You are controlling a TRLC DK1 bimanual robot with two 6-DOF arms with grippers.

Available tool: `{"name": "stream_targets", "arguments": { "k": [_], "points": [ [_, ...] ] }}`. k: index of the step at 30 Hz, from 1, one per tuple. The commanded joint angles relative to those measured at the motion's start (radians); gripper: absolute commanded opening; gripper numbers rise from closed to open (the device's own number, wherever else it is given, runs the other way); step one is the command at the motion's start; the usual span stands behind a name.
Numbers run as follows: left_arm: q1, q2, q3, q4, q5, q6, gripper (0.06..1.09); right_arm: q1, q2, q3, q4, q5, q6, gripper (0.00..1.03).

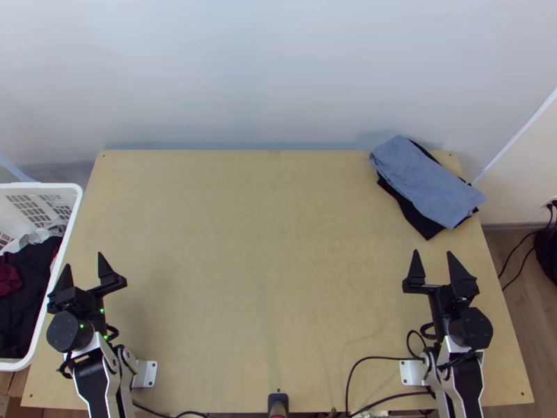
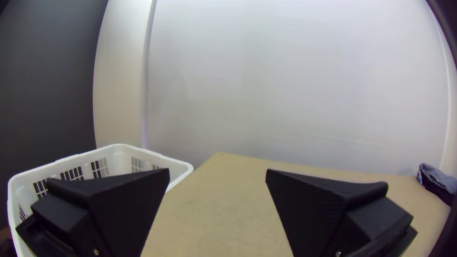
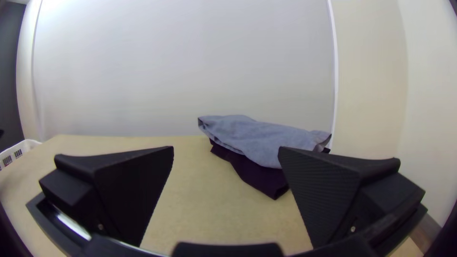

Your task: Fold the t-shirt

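The t-shirt I must fold is probably among the dark clothes [image 1: 29,306] bunched in my white laundry basket [image 1: 42,186], left of the table [image 1: 264,265]; I can't single it out. A blue-grey garment [image 1: 425,177] lies folded on a black one [image 1: 420,220] far right, likely stacked aside for working room. My left gripper [image 1: 84,260] and right gripper [image 1: 433,253] are spread open, ready to grasp.

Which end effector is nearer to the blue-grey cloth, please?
Right. In the top view, the right end effector is below the blue-grey cloth; the left end effector is far to the left, beside the white basket.
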Motion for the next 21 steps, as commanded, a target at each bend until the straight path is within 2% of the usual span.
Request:
{"name": "stream_targets", "arguments": {
  "k": [1,15,17,21],
  "points": [
    [0.006,-0.004,-0.044,-0.015,-0.002,0.014,1.04,-0.003,-0.006,-0.004,-0.022,0.005,-0.017,0.99],
    [0.010,-0.006,-0.044,-0.014,-0.002,0.018,1.04,-0.003,-0.006,-0.004,-0.022,0.005,-0.017,0.99],
    [0.024,-0.006,-0.044,-0.012,-0.004,0.098,1.04,-0.003,-0.006,-0.004,-0.022,0.005,-0.017,0.99],
    [0.092,-0.006,-0.044,-0.007,-0.004,0.115,1.04,-0.003,-0.006,-0.004,-0.022,0.005,-0.017,0.99]
  ]
}}
